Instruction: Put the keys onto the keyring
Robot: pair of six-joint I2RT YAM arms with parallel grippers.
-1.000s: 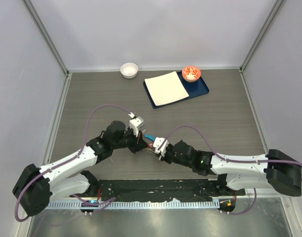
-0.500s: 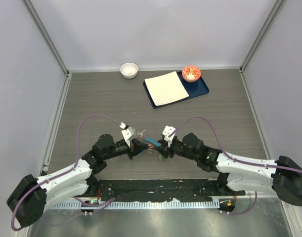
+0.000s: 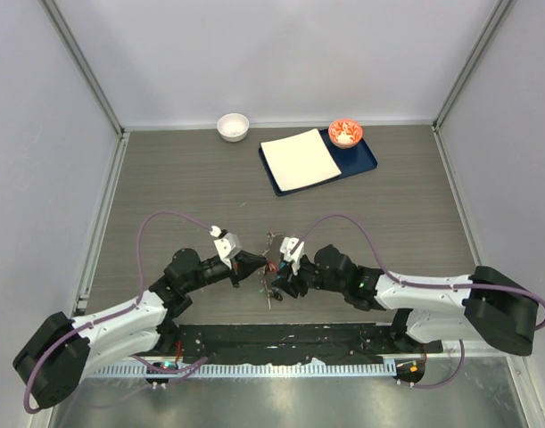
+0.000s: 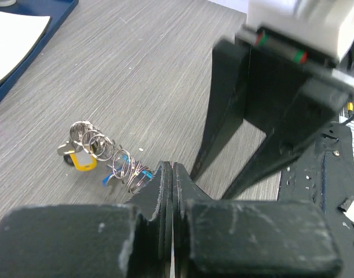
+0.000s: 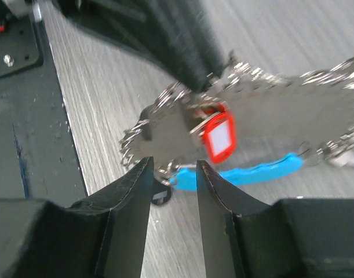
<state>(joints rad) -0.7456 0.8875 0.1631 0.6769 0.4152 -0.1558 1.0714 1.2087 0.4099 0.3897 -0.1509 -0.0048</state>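
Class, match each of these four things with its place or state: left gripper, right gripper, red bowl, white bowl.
Things:
1. left gripper
2. right gripper
3. red bowl
4. white bowl

Places and states:
A. on the tray
B. jaws apart
C. straight on the table, at its far edge
D. jaws shut

Pairs: 1-D, 2-B, 3-A, 4-C
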